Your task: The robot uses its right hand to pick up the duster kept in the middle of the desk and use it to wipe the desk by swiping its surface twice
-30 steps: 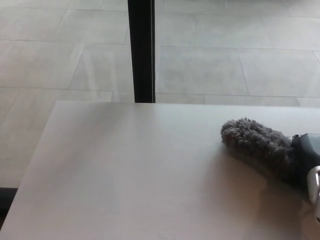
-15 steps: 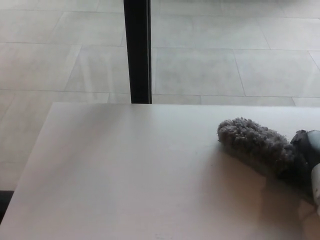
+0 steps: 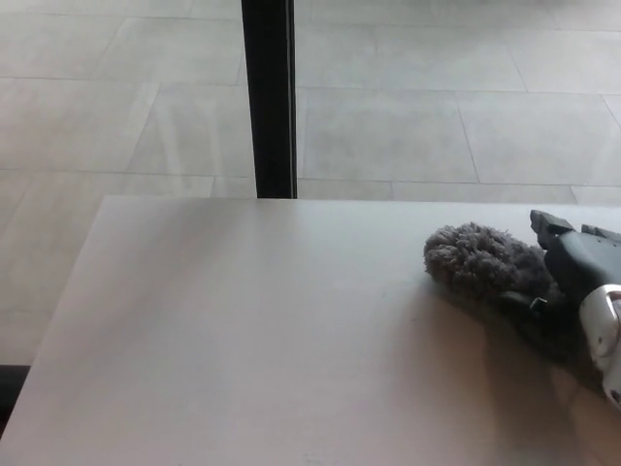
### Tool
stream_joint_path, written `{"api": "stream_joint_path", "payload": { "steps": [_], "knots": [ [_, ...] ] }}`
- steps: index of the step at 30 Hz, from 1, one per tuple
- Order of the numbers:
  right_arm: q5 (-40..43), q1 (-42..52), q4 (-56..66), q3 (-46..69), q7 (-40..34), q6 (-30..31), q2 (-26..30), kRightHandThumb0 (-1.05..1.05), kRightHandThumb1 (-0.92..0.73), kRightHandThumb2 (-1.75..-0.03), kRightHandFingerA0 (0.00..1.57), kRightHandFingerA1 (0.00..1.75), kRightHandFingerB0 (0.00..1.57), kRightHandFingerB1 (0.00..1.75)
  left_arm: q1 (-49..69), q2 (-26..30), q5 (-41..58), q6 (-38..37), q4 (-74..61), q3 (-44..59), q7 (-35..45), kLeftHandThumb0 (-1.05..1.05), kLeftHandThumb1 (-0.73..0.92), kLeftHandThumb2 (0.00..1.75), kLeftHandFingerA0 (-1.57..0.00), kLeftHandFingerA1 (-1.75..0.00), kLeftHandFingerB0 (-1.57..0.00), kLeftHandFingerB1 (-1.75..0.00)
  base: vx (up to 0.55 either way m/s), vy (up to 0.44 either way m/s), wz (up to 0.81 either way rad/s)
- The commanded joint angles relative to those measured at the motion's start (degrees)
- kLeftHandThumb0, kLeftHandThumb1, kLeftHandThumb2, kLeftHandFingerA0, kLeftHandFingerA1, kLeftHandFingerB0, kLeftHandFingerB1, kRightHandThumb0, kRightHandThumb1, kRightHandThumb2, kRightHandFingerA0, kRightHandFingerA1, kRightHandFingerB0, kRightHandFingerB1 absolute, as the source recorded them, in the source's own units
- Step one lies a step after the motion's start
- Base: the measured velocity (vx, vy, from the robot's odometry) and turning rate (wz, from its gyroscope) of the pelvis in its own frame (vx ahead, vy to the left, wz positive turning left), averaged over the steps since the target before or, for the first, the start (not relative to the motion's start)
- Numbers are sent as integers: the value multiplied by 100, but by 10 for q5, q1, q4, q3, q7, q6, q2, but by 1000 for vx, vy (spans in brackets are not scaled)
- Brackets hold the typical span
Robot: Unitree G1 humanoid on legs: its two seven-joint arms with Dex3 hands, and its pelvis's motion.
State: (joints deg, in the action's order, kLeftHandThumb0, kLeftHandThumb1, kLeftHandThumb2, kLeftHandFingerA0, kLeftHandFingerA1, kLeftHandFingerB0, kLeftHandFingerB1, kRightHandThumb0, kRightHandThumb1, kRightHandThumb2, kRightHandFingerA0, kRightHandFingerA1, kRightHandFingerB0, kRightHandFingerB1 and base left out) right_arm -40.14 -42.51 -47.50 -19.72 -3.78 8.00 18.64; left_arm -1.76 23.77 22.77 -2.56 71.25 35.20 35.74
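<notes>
Head view of a wiping task at the right side of a pale desk (image 3: 243, 330). The grey fluffy duster (image 3: 480, 262) is lying on the desk surface near its far right corner, its rounded tip pointing toward the middle of the desk and its handle end disappearing under the robot's right hand (image 3: 577, 277). That hand is coming in from the right edge of the picture and is rising over the rear of the duster with its fingers opening, apparently letting go so that the duster stays lying on the wood while the hand moves away. The left hand is not showing. Most of the desk is lying bare to the left, which is probably where a swipe would travel. Beyond the desk a black post (image 3: 269, 97) is standing on a tiled floor (image 3: 437, 116).
</notes>
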Motion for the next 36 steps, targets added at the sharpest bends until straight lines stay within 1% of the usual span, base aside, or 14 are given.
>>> {"api": "stream_joint_path", "payload": {
  "steps": [1,9,13,14,15,16,24,25,26,28,29,30,33,36],
  "knots": [
    [57,31,156,32,205,21,110,-105,-86,-71,0,0,0,0,9,10,9,-1,-5,3,2,-86,92,83,-29,-57,-20,-42,0,0,0],
    [178,187,409,211,278,32,228,-105,-90,-67,0,0,0,0,14,12,12,-3,-2,8,6,-86,92,83,-28,-58,-19,-42,0,0,0],
    [282,329,438,468,287,-7,262,-104,-87,-67,0,0,0,0,18,11,11,-3,1,7,6,-87,92,83,-28,-56,-20,-41,0,0,0],
    [294,347,428,506,285,-13,260,-104,-88,-67,0,0,0,0,19,11,10,-4,3,7,5,-88,92,83,-28,-56,-20,-41,0,0,0],
    [316,369,402,547,282,-38,258,-100,-73,-87,0,0,0,4,19,12,11,-3,5,8,6,-89,92,82,-28,-56,-20,-41,0,0,0],
    [335,387,382,590,281,-44,255,-105,-68,-111,0,35,0,12,19,12,12,-2,5,9,8,-89,92,82,-27,-56,-20,-41,0,0,0],
    [388,511,275,780,206,-31,205,-100,-63,-102,0,30,6,24,24,19,12,-2,6,11,8,-91,85,87,-30,-59,-22,-45,0,0,0],
    [400,530,247,808,152,-39,174,-93,-65,-100,0,31,6,28,25,21,9,-3,7,8,4,-90,92,80,-34,-59,-23,-42,0,0,0],
    [422,543,213,832,118,-45,149,-83,-74,-72,0,9,0,32,23,22,9,2,8,8,-1,-88,91,81,-29,-56,-21,-42,0,0,0],
    [434,552,199,844,106,-51,136,-88,-79,-64,0,16,0,34,21,22,7,4,9,6,-4,-86,92,81,-29,-56,-20,-41,0,0,0],
    [438,558,194,848,97,-58,126,-88,-79,-64,0,16,0,34,20,22,5,4,10,5,-6,-86,92,81,-29,-56,-20,-41,0,0,0],
    [448,556,157,855,60,-77,110,-96,-63,-101,0,30,8,19,18,22,4,4,12,4,-7,-86,92,81,-34,-60,-23,-43,0,0,0],
    [475,549,86,861,38,-141,96,-97,-64,-100,0,29,8,16,15,19,0,5,14,1,-19,-85,92,81,-32,-56,-26,-41,0,0,0],
    [460,545,-25,833,-3,-209,84,-83,-57,-100,0,38,0,34,24,26,-4,-3,11,0,-31,-85,92,81,-32,-57,-26,-40,0,0,0]
  ]
}}
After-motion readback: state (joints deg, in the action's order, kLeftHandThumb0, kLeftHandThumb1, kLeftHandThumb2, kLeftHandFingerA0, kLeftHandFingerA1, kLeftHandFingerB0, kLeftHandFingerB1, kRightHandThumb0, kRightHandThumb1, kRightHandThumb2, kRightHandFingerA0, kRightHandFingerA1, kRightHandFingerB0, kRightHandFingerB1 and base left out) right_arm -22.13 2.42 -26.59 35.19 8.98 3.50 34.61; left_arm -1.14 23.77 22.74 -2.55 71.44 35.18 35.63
